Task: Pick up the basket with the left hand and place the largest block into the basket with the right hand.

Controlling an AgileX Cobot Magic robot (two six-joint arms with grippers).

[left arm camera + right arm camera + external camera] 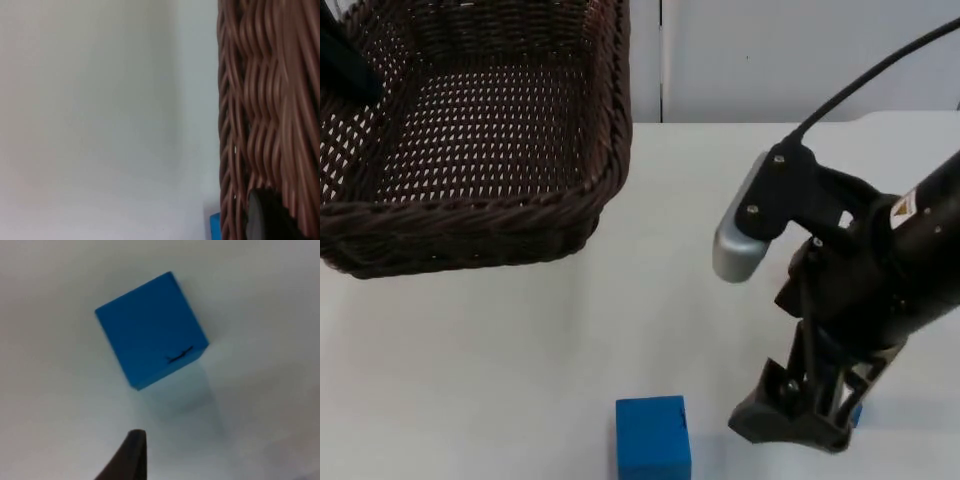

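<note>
The worst risk is closing on the wrong thing. My right fingers (131,455) are apart and low over the desk (520,350), and 2 blue pieces are near them. One is the blue cube (653,437) sitting free on the desk just beside my right arm, toward the basket's side. The other is a blue sliver (857,415) on the far side of the arm, mostly hidden, so I cannot compare their sizes. If I take the nearer piece on trust, it may not be the largest.

A second risk is a skewed grasp. In the right wrist view, a blue cube lies turned cornerwise ahead of my 1 visible fingertip, apart from it and not between the fingers. I cannot tell which of the 2 pieces this is. Closing on corners could twist the cube or squirt it away, and coming down short would shove it.

My left fingers (262,217) lie against the wall of the brown wicker basket (480,150), and I judge them clamped on it. The basket is well apart from the cube, so a long carry with a loose grip could drop the cube short of the rim.
</note>
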